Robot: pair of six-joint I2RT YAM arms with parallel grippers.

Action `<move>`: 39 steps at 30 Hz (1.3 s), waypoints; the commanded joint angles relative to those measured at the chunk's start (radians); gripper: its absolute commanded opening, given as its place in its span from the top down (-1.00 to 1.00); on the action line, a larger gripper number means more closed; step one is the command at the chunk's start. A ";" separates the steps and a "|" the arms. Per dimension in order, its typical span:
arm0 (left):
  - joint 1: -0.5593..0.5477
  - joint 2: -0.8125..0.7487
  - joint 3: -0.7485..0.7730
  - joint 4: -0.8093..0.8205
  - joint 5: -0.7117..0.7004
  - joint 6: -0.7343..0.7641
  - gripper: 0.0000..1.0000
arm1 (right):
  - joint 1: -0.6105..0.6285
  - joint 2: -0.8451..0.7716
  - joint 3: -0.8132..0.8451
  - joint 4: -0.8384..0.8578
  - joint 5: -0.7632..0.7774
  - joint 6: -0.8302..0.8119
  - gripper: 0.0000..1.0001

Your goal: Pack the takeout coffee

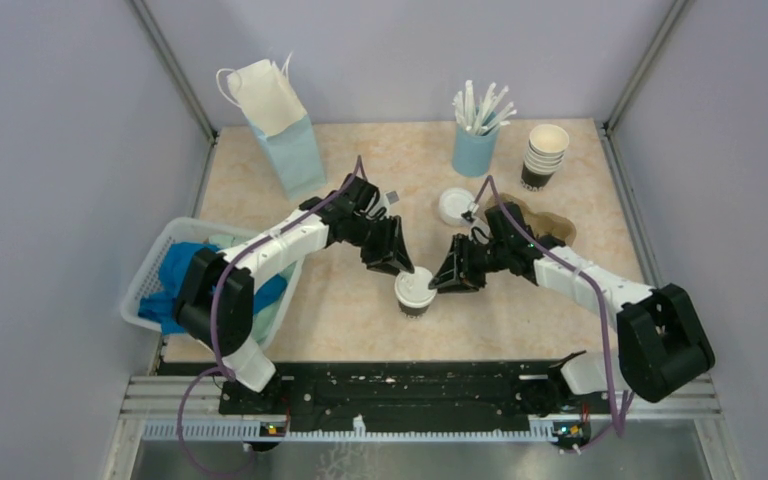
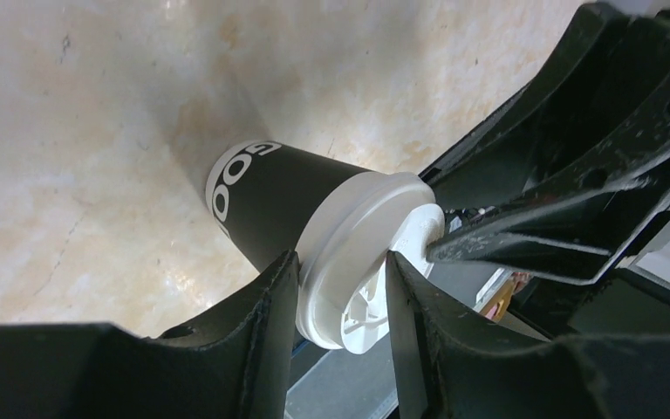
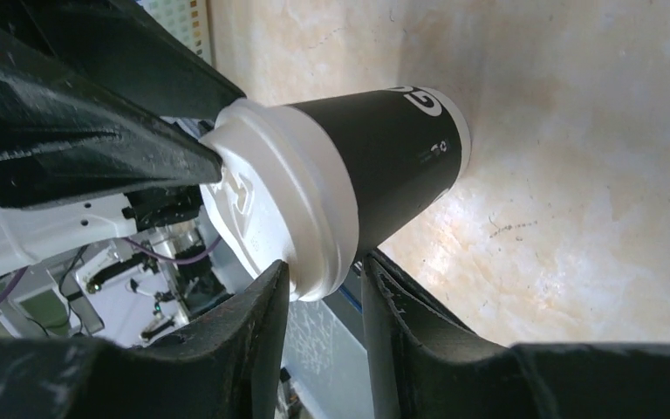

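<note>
- Where grey walls close it in on three sides, the pale marbled surface (image 1: 360, 330) keeps its widest bare stretch at the front, between the arms and the near edge. Its near edge runs not far below the coffee cup (image 1: 415, 310).
- A white basket (image 1: 150, 285) holding blue cloth (image 1: 175, 270) sits at the left edge, close against the left arm.
- A light blue paper bag (image 1: 295, 155) stands upright in the far left corner, mouth upward.
- The left gripper (image 1: 400, 262) (image 2: 342, 323) meets the cup's white dome lid (image 1: 415, 287) from the far left. Its jaws stand a narrow gap apart with the lid's rim showing in that gap; whether they squeeze it, I cannot tell.
- The right gripper (image 1: 450, 275) (image 3: 323, 332) meets the lid from the right. Its jaws are likewise narrowly parted around the rim, and the grip cannot be judged. In the left wrist view one of its tips touches the lid's top.
- A blue holder (image 1: 473, 150) of white sticks (image 1: 480, 105) stands toward the far edge, right of centre.
- A stack of lidless cups (image 1: 544, 155) stands near the far right corner.
- The coffee cup stands upright between the two grippers, about mid-width. Its long axis is vertical, with the lid up and the dark body down. White letters "GOO" read on the body in the left wrist view; only "G" shows in the right wrist view.
- A loose white lid (image 1: 454, 205) lies flat beyond the right gripper, near the holder.
</note>
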 commanded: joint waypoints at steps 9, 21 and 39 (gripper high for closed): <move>-0.021 0.140 0.195 -0.023 0.029 0.096 0.11 | 0.084 -0.139 -0.080 0.153 0.140 0.227 0.29; -0.020 0.083 0.199 -0.093 -0.060 0.171 -0.27 | 0.148 -0.110 -0.077 0.187 0.138 0.243 0.19; -0.020 -0.236 0.051 -0.189 -0.173 0.050 -0.86 | 0.069 -0.197 -0.009 -0.015 0.131 0.092 -0.37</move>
